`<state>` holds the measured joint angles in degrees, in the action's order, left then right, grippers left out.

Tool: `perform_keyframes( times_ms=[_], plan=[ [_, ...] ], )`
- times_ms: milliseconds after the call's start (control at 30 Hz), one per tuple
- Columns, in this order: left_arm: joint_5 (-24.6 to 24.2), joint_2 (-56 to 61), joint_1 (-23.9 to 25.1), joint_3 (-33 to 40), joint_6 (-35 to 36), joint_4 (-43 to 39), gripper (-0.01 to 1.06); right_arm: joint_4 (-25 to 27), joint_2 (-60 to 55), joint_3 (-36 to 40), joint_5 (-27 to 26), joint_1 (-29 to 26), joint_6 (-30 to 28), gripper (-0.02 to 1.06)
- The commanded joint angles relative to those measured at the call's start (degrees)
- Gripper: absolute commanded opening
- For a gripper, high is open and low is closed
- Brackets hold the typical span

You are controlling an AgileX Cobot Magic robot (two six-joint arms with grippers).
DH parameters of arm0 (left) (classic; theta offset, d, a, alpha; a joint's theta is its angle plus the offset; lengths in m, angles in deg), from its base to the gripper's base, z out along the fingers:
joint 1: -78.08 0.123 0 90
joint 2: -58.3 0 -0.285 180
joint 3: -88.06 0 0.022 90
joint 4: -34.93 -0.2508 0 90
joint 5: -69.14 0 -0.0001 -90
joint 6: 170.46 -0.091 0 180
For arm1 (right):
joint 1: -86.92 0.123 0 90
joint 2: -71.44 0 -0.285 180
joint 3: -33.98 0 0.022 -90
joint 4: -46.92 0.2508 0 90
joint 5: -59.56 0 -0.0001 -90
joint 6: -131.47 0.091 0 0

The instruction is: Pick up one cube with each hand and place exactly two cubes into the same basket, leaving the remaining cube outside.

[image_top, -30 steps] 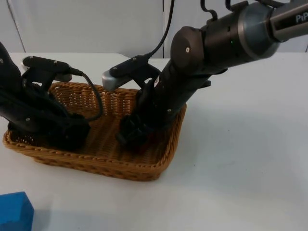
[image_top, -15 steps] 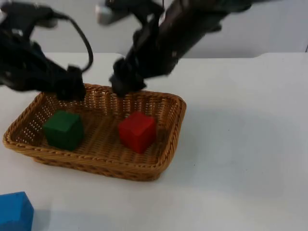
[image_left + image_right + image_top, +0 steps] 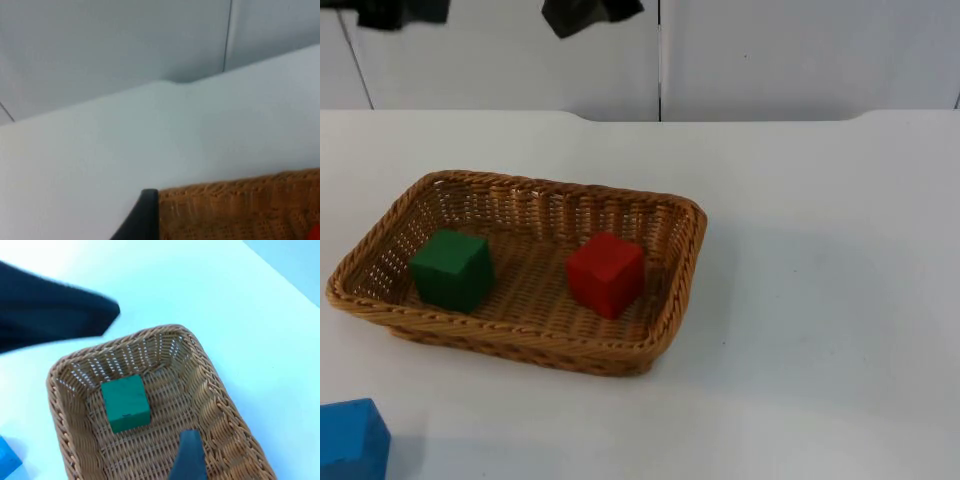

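The wicker basket (image 3: 672, 285) holds the green cube (image 3: 451, 268) at left and the red cube (image 3: 605, 273) at right. The blue cube (image 3: 352, 439) lies outside, near-left. The left gripper (image 3: 400, 11) and right gripper (image 3: 588, 13) hang high at the far edge; the right is part open, but the left's finger state cannot be told. The cubes look light and rigid: grip opposite flat faces.

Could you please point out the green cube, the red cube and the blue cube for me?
green cube (image 3: 451, 268), top view, on its front face, inside the basket.
red cube (image 3: 606, 273), top view, on its front face, inside the basket.
blue cube (image 3: 352, 438), top view, on its top face, on the table.
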<state>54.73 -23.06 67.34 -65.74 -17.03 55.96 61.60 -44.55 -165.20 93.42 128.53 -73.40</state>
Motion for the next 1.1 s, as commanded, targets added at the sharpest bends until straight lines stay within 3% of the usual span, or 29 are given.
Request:
perform_keyframes(
  times_ms=[0, 400, 1067],
  plan=[
    [-0.4, 1.49, 0.11, -0.06, 0.3, 0.62, 0.95, 0.08, 1.04, -0.06, 1.24, 0.29, -0.02, 0.62],
    [-6.33, 3.92, 0.11, -0.06, 0.3, 0.62, 0.95, 0.63, 1.15, -0.06, 5.35, 0.29, 0.41, 0.62],
    [-11.45, 13.37, 0.11, 0.48, 0.52, 1.26, 0.95, 0.77, 1.29, -0.06, 10.23, 0.29, 2.92, 0.62]
  ],
)
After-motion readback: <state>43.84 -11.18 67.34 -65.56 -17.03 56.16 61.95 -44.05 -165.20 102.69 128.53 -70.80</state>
